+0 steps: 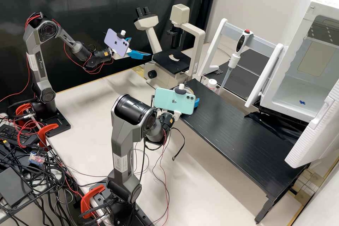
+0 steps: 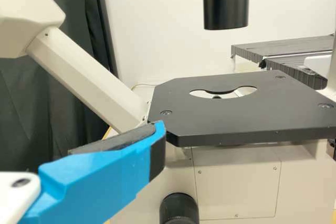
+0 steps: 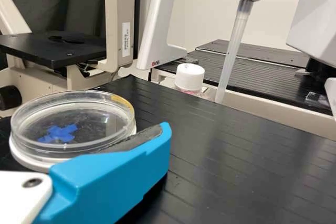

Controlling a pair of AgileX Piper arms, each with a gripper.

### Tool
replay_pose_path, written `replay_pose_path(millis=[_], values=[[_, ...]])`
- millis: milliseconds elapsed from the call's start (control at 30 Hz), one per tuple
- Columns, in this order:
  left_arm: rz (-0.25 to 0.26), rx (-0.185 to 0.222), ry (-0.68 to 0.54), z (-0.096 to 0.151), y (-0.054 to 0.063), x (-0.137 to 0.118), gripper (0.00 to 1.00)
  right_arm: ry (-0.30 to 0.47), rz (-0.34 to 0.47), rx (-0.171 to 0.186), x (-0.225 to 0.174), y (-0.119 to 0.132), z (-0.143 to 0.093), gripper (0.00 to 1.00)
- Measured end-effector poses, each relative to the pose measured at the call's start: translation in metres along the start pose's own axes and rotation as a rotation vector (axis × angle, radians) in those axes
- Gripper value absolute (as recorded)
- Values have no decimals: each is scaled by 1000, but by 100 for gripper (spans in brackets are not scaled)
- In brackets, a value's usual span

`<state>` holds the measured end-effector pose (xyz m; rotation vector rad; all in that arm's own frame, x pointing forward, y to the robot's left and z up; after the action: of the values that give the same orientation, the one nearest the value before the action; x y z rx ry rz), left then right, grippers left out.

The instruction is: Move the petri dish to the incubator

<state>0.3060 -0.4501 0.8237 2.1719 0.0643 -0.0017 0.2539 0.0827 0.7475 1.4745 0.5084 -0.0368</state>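
Note:
My left gripper is raised near the microscope, its blue fingers apart; in the left wrist view this gripper has nothing at its visible finger. At the near-left corner of the black stand is my right gripper, partly behind the mint phone. In the right wrist view, the clear round petri dish lies flat on a white base, with a blue mark showing through it. The right gripper is open, one finger alongside the dish; its far side is hidden. The incubator has its door open, a blue cross on its floor.
The microscope stands to the right of the left arm's gripper. A pipette hangs on a white rack beyond the black stand. A white-capped bottle is near the pipette tip. The open incubator door projects at the stand's right end.

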Motion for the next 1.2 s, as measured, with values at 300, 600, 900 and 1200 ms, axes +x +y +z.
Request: replay_pose_path(millis=[300,600,900,1200], values=[[0,0,0,0,0,0,100,8,-14,26,1,1,5,0],[0,0,0,0,0,0,100,16,-16,62,2,3,4,0],[0,0,0,0,0,0,100,35,-39,72,5,2,2,0],[0,0,0,0,0,0,100,26,-46,75,5,1,3,0]])
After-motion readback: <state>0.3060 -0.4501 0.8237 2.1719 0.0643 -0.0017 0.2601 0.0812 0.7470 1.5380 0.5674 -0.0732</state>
